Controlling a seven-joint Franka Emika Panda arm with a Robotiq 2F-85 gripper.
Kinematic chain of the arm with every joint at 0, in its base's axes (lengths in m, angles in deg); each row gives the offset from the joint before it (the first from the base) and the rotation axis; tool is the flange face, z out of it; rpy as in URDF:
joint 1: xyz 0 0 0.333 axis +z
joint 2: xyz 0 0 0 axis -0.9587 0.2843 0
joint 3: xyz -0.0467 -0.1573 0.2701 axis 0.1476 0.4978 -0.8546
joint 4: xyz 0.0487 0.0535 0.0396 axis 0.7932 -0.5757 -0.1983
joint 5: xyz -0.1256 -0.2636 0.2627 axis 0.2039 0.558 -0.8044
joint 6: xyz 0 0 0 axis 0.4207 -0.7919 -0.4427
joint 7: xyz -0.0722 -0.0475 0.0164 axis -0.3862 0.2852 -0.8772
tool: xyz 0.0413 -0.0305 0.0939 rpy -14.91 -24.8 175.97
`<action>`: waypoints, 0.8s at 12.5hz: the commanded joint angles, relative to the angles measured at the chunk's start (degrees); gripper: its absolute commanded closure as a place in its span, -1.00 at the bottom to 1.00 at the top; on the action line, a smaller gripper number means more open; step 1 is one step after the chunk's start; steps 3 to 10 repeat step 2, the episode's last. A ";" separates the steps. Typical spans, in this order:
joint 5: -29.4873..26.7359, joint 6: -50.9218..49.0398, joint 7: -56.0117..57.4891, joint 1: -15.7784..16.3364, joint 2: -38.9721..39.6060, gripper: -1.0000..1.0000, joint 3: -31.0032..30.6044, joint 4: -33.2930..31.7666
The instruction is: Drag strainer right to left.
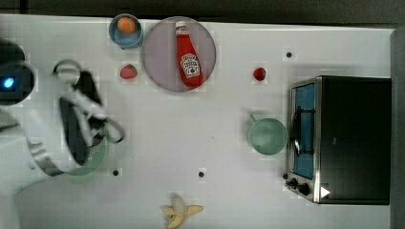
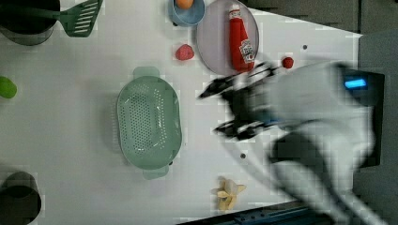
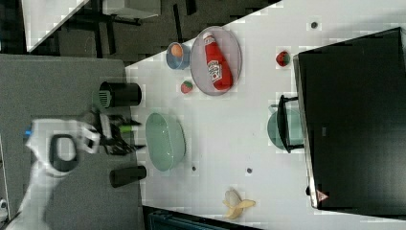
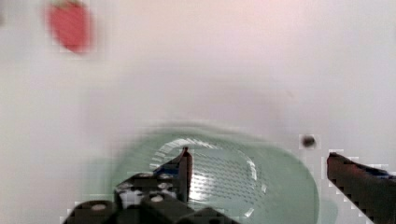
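- Jaws stand spread wide with nothing between them; the gripper (image 4: 259, 175) hangs over the white table (image 1: 200, 138), one dark finger (image 4: 184, 170) above the strainer's perforated floor and the other out past its rim
- Directly beneath those open fingers lies the strainer (image 2: 148, 123), a pale mint-green oval colander dotted with small holes, with a small tab handle at each narrow end
- In the left view its long axis runs up and down the frame, and the gripper (image 2: 234, 105) appears to the left view's right of it, raised above the table, so the apparent sideways gap may be partly a matter of height
- In the top view the strainer (image 1: 90, 160) sits near the top view's left edge, mostly hidden under the arm, well apart from the mint-green mug (image 1: 267, 136) beside the toaster oven (image 1: 344, 138)
- In the right view the bowl (image 3: 165, 141) rests close to the table's edge, with the gripper (image 3: 117, 136) reaching in from beyond that edge
- My reading: the move ahead turns on dropping one finger inside the bowl and one outside, so a long side wall sits between them; the drag would then run across the short axis
- A ketchup bottle (image 1: 187, 55) on a plate (image 1: 160, 57) and a strawberry (image 1: 128, 71) lie farther off
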 commanded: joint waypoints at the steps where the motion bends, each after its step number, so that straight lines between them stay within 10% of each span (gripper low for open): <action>1: 4.09 -6.55 21.03 -5.09 -9.86 -1.00 9.11 3.22; 10: 6.13 -8.95 25.05 -5.39 -12.91 -1.00 12.38 3.21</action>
